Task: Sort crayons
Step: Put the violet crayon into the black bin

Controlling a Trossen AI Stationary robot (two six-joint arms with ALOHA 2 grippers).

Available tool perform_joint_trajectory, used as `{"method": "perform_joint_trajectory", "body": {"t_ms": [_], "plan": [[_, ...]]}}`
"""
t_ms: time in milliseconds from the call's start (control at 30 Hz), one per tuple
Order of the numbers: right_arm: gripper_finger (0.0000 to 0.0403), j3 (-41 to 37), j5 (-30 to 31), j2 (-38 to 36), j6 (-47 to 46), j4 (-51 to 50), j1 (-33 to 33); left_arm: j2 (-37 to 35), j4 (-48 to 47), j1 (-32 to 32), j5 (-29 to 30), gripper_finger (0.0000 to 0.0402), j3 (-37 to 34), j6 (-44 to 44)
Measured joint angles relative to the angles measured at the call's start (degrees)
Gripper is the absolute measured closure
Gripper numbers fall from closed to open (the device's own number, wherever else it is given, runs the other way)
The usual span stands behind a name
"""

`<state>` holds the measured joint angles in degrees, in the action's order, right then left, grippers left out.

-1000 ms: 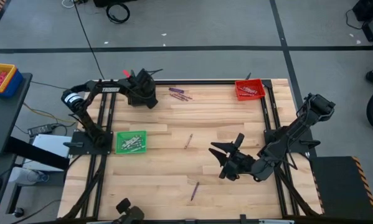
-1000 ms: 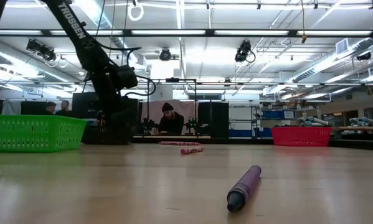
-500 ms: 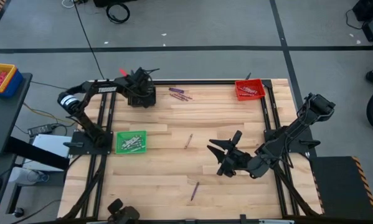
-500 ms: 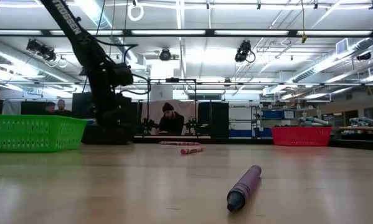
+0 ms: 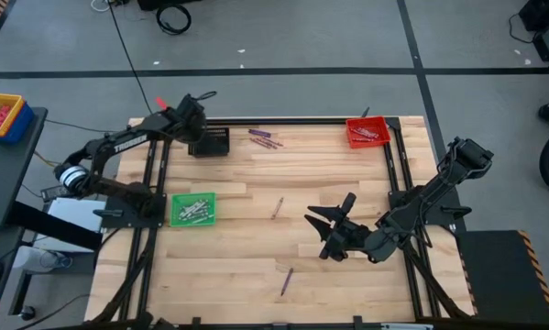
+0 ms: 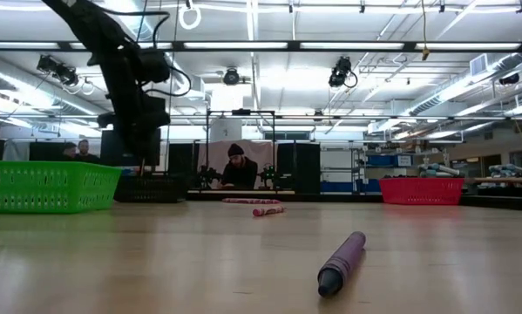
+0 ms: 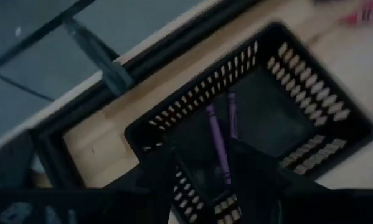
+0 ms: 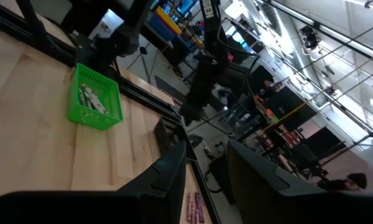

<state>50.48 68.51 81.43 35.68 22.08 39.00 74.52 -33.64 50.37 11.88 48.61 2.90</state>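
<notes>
Left gripper (image 7: 202, 165) above black slotted plastic bin (image 5: 210, 142) holding purple crayons (image 7: 216, 140), fingers parted, empty. Right gripper (image 5: 327, 235) parted, empty, over wooden table (image 5: 256, 247).

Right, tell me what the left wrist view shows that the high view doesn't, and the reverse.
Only the left wrist view shows two purple crayons lying inside the black bin. Only the high view shows the green bin, the red bin and the right gripper, open, above the table. Both show loose crayons on the table, the black bin and the open left gripper above it.
</notes>
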Motion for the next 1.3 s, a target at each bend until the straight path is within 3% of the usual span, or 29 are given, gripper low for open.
{"method": "perform_joint_trajectory", "body": {"t_ms": [200,300,600,1033,1300], "plan": [[0.028,-0.01,-4.23,-0.02,-0.43,2.1,0.41,0.18,0.76,0.5,-0.18,0.0249,-3.24,17.56],[0.028,-0.02,-5.02,-0.02,-1.44,2.36,1.2,1.4,2.72,1.6,-1.1,0.0249,-6.59,21.54],[0.028,-0.02,-5.2,-0.02,-1.29,2.32,1.6,1.67,16.38,4.6,-1.43,0.0249,-12.25,21.96],[0.028,-0.02,-5.2,-0.02,-1.26,2.28,0.76,1.54,19.33,7.27,0.02,0.0249,-12.27,22.16],[0.028,-0.02,-5.2,-0.02,-1.25,2.23,0.48,0.2,21.72,1.57,-10.98,0.0249,-9.38,22.02]]}}
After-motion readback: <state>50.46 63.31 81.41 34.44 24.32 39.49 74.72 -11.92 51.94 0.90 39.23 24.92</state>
